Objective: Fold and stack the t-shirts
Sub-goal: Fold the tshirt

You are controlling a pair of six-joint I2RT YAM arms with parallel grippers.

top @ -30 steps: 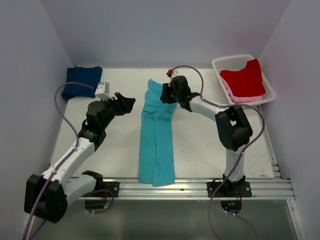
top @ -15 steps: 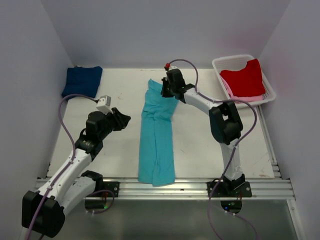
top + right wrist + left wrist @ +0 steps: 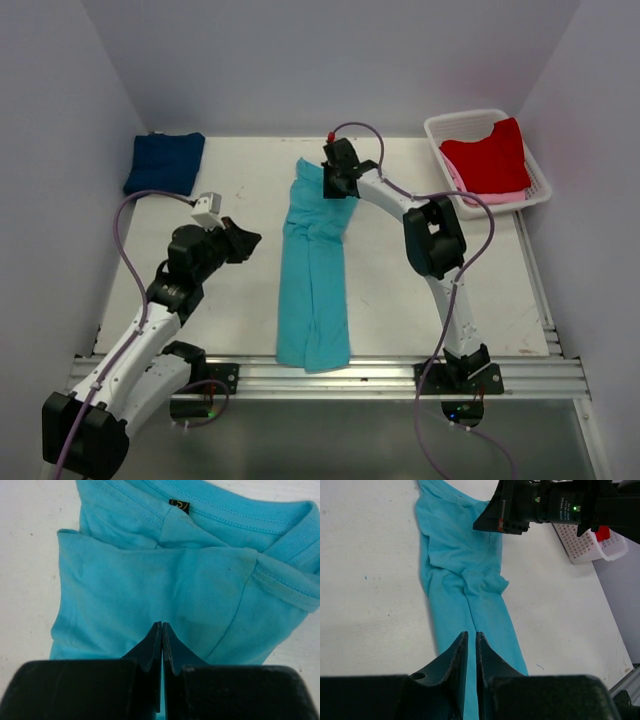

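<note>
A long turquoise t-shirt (image 3: pixel 315 270) lies folded into a narrow strip down the middle of the table, collar at the far end. My right gripper (image 3: pixel 335 190) is at that collar end, shut, its tips (image 3: pixel 161 624) down on the flat cloth just below the collar (image 3: pixel 235 510); no fold shows between them. My left gripper (image 3: pixel 255 240) hovers left of the strip with only a thin slit between its jaws (image 3: pixel 472 634) and nothing in them. A folded navy t-shirt (image 3: pixel 165 162) sits at the far left. A red t-shirt (image 3: pixel 487 155) lies on a pink one (image 3: pixel 470 190) in the basket.
The white slotted basket (image 3: pixel 470 117) stands at the far right corner, against the right wall. A metal rail (image 3: pixel 330 375) runs along the near edge by the arm bases. Walls close in the table on the left, back and right.
My left arm drew back toward the near left while its jaws narrowed to a slit. My right gripper shut and came down at the turquoise shirt's collar end.
</note>
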